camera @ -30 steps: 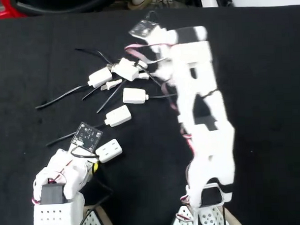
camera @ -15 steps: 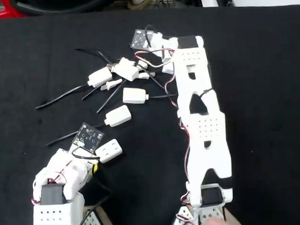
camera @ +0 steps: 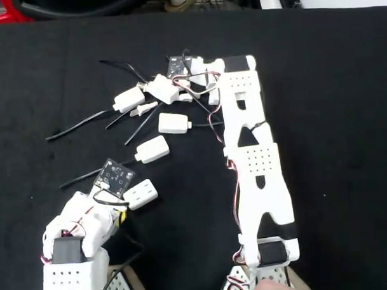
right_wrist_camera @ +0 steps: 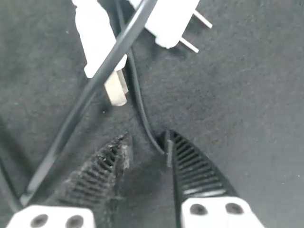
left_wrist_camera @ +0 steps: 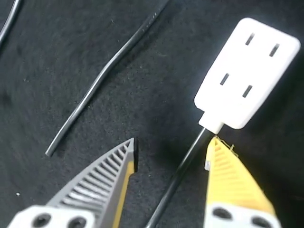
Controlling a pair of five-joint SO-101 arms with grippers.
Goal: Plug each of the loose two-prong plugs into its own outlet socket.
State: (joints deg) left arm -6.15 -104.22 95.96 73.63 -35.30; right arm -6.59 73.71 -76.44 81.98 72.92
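Note:
My right gripper [right_wrist_camera: 145,137] is open just above the black cloth, with a thin black cable's end [right_wrist_camera: 154,140] between its fingers. Just beyond lie a white two-prong plug [right_wrist_camera: 171,19] and a second white plug [right_wrist_camera: 97,42] with a beige tip. In the high view this gripper [camera: 185,81] is at the plug cluster [camera: 163,89]. My left gripper [left_wrist_camera: 173,142] is open around the black cable [left_wrist_camera: 183,166] of a white outlet block [left_wrist_camera: 247,73] with two slot pairs. That outlet block [camera: 140,194] lies at the front left.
More white pieces with black cables lie in the left middle of the cloth: one [camera: 128,99], one [camera: 174,123] and one [camera: 152,149]. A loose cable [left_wrist_camera: 99,80] lies beside the left gripper. The right arm [camera: 254,162] stretches across the centre.
The right arm has lowered its gripper onto the plug cluster. The left arm and the outlet block have not moved.

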